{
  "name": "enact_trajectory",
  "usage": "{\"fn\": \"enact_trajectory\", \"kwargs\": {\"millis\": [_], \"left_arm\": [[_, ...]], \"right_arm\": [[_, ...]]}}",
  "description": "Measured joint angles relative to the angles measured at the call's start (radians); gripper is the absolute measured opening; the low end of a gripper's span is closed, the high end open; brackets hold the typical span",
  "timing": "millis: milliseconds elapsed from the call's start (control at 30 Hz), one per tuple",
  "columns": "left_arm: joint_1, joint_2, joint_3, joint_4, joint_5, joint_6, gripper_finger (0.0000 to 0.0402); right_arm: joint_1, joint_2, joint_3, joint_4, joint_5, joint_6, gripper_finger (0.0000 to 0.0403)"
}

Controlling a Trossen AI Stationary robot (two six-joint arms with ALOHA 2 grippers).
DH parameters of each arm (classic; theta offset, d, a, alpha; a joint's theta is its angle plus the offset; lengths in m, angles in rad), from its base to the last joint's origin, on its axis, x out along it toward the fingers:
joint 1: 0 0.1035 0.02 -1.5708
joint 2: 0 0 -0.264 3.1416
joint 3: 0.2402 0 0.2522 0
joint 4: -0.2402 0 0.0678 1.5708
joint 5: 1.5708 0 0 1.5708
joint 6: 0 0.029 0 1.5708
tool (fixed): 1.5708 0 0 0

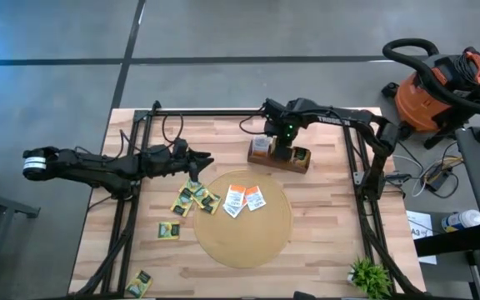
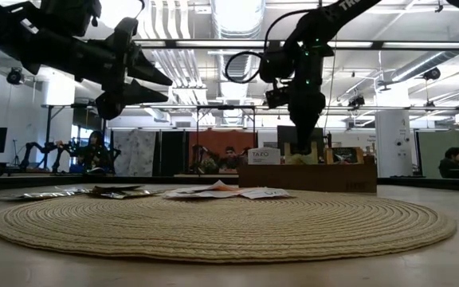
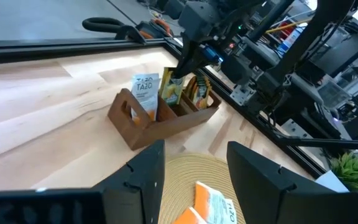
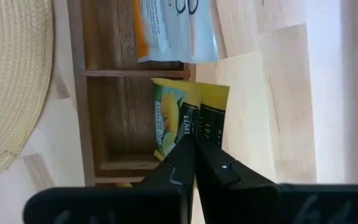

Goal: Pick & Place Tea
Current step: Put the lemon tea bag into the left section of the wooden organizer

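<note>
R gripper (image 4: 194, 163) clamps yellow paper tea sachet (image 4: 185, 121) over brown wooden compartment box (image 4: 114, 112)
L gripper (image 3: 191, 171) unclenched, holding nothing, above round tan woven mat (image 3: 185, 171)

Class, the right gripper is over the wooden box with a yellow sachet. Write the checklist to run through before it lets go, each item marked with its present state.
1. Right gripper shut on the yellow sachet: ok.
2. Sachet over the box, above the middle compartment: ok.
3. Sachet fully down inside the compartment: cannot tell.
4. Left gripper open, away from the box, above the mat edge: ok.
5. White sachet in the neighbouring compartment clear of the drop: ok.
6. Sachets waiting on the mat: ok.
</note>
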Motion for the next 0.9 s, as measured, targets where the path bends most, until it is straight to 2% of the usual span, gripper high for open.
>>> {"fn": "enact_trajectory", "kwargs": {"millis": [333,500,600,767,900], "left_arm": [[0.0,0.0,0.0,-0.002,0.0,0.001,0.0167],[0.0,0.0,0.0,-0.002,0.002,0.001,0.0167],[0.0,0.0,0.0,-0.003,0.003,0.001,0.0167],[0.0,0.0,0.0,-0.003,0.003,0.001,0.0167],[0.0,0.0,0.0,-0.003,0.003,0.001,0.0167]], "right_arm": [[0.007,-0.001,0.001,-0.018,-0.013,0.002,0.0009],[0.013,-0.001,0.001,-0.018,-0.072,0.006,0.001],[0.018,-0.001,0.0,-0.018,-0.079,0.009,0.0022],[0.018,-0.001,0.0,-0.018,-0.001,0.01,0.0055],[0.017,-0.001,0.0,-0.024,0.001,0.012,0.0079]]}}
